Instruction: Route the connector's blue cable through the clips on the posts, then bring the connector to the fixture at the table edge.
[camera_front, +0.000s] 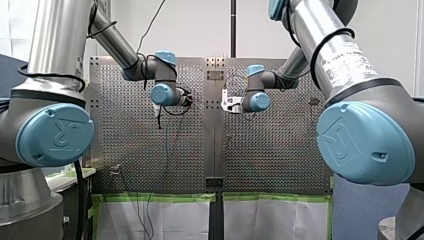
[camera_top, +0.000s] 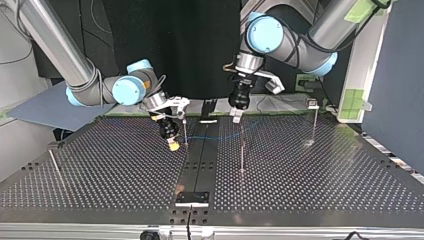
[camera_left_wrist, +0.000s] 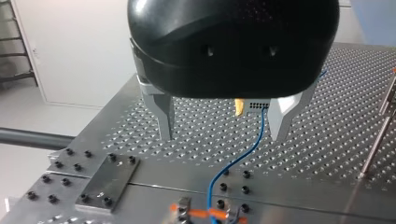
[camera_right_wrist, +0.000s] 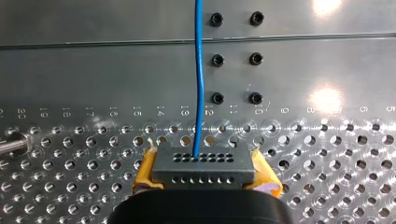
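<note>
Right wrist view: the right gripper's (camera_right_wrist: 205, 171) yellow-padded fingers (camera_right_wrist: 144, 169) clamp the connector (camera_right_wrist: 201, 163) low over the table (camera_right_wrist: 70, 186), blue cable (camera_right_wrist: 199, 70) running ahead. The left gripper (camera_left_wrist: 223, 134) points down, fingers (camera_left_wrist: 166, 116) spread wide, a post (camera_left_wrist: 372, 154) standing off beside it.

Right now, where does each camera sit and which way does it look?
Front view: behind my shoulders, looking over the table; my left arm and right arm enter from the sides.
Top view: across the table, facing me; both arms reach down, sides swapped.
Left wrist view: on my left wrist, looking past my open left hand at the blue cable.
Right wrist view: on my right wrist, looking along my right hand gripping the connector.
Shared: both wrist views show the blue cable and connector.
</note>
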